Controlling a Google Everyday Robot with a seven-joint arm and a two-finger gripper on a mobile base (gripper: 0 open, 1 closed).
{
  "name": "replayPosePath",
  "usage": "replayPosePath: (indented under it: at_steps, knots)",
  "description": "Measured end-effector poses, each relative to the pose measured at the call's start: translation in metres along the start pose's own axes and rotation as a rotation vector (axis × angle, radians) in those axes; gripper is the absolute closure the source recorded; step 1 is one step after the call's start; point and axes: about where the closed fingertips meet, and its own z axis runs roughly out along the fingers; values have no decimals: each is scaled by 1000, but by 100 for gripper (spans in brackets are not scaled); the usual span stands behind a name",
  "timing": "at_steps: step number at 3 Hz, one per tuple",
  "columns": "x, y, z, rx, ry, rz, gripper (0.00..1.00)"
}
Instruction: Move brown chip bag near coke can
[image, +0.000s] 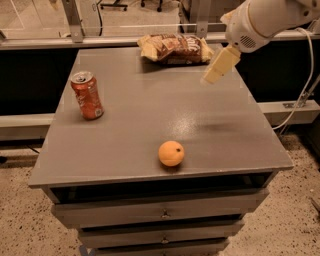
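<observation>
Fingers (223, 61) of the pale tan two-finger gripper (210, 76) read as one solid wedge with no gap showing, but they are open and hold nothing. The gripper hangs over the far right part of the grey surface (150, 120), just beside the right end of the crinkled foil brown chip bag (172, 48) and seemingly not touching it. That bag, dark brown in the middle with pale tan ends, lies flat right at the far edge of the surface. The red-orange aluminium coke can (87, 95) stands upright near the left edge, well apart from the bag. The main risk, as I judge it, is at the back edge: an open gripper coming down on or nudging the bag could shove it off the rear, and slick foil may slip out of a shallow pinch. At the other end, a bag brought in too fast or too low could tip the can or push it over the left edge close behind it. Room is otherwise generous, since the stretch between bag and can is bare. The round orange fruit (171, 153) sits near the front edge, clear of a straight path between them.
</observation>
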Motion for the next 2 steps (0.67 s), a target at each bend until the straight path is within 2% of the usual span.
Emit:
replayPosePath:
  at_steps: [2]
  knots:
    - [-21, -63, 90, 117, -235, 164, 0]
